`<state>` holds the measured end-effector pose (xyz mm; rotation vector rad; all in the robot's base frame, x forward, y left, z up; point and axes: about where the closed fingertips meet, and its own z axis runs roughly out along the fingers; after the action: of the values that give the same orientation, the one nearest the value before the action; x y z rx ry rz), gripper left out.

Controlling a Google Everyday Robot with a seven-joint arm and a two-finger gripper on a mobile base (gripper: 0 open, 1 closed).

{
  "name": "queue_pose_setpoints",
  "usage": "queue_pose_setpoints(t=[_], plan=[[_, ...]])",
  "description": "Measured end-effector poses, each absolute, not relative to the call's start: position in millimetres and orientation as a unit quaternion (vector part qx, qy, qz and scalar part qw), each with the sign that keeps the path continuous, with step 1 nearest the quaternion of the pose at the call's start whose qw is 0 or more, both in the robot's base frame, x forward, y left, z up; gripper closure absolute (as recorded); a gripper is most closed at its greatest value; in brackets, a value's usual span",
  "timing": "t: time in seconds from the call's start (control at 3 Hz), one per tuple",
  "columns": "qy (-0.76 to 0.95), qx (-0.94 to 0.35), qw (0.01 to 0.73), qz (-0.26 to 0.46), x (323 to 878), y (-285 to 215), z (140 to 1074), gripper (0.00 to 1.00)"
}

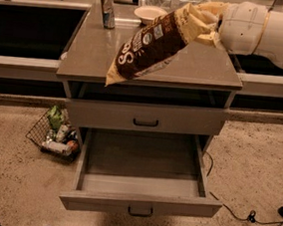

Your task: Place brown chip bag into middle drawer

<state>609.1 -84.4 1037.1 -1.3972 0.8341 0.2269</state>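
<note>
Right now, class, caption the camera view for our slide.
The gripper holds the brown chip bag tilted above the cabinet top, with the middle drawer open below.

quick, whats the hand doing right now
hand: closed on the pale upper end of the brown chip bag, up at the right above the cabinet top; the bag hangs tilted down to the left.

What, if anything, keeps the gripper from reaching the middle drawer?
Probably yes: the gripper, holding the brown chip bag over the countertop, has the middle drawer pulled out below, nothing over it.
</note>
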Motion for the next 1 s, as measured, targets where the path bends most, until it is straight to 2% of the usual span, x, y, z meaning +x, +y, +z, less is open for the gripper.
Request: queue_pose_setpoints(t=[0.33,1.0], plan=[[0.335,-0.623,0.696,0.125,572,-62,1043,1.00],[0.335,-0.625,0.690,0.144,564,-50,1023,1.00]])
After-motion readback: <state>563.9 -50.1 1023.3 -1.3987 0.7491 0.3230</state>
